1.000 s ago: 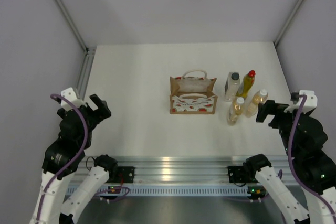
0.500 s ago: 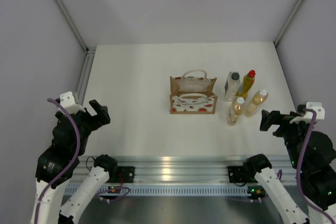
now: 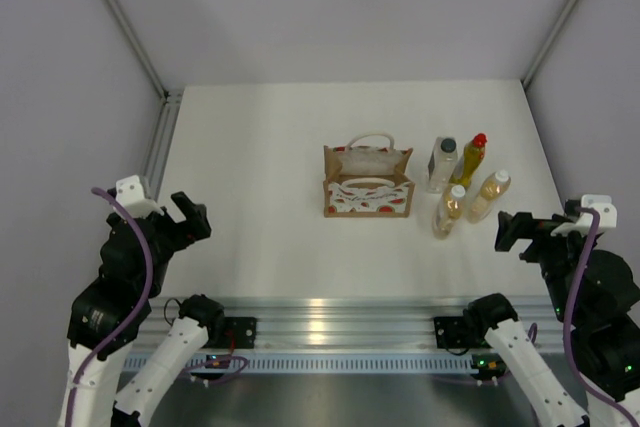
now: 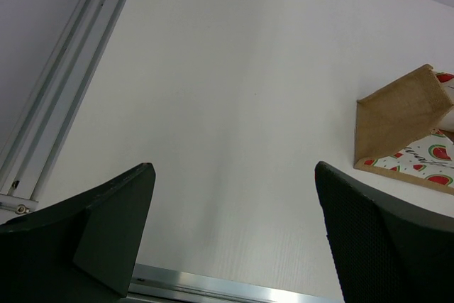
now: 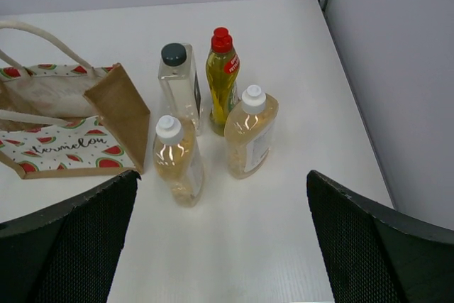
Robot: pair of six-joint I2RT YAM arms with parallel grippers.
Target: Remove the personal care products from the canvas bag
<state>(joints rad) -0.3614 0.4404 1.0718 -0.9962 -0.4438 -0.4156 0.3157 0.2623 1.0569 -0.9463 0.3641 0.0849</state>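
Middle of the counter: the canvas bag [image 3: 368, 182] stands upright on the counter [image 3: 250, 147], mouth open, white handles up, watermelon front facing the arms.
Bottles: all four stand upright at 3 o'clock from the bag, bunched close together, outside it.
Back pair: the clear bottle with the dark grey cap [image 5: 177, 86] is nearer the bag. The yellow bottle with the red cap [image 5: 221, 83] is just beside it.
Front pair: the amber bottle by the bag [image 5: 177, 161] stands just beside the bag's brown side wall. The other amber bottle [image 5: 252, 136] is at its 2 o'clock.
Inside the bag: no bottle shows in it from above, so the job looks done.
Left pincer [image 4: 233, 175]: wide open, holding nothing, over bare counter at 8 o'clock from the bag, well apart.
Right pincer [image 5: 221, 175]: wide open, holding nothing, near the bottles at their 5 o'clock.
Why the arms sit so: both are raised and near their bases, out of the way. I think this is a resting spot.
Around: a metal rail [image 4: 64, 97] runs along the counter's 9 o'clock edge, and a grey wall [image 5: 397, 69] stands at 3 o'clock.
In the way: nothing lies between the left pincer and the bag. The front amber bottles would get bumped first if the right arm reached forward.
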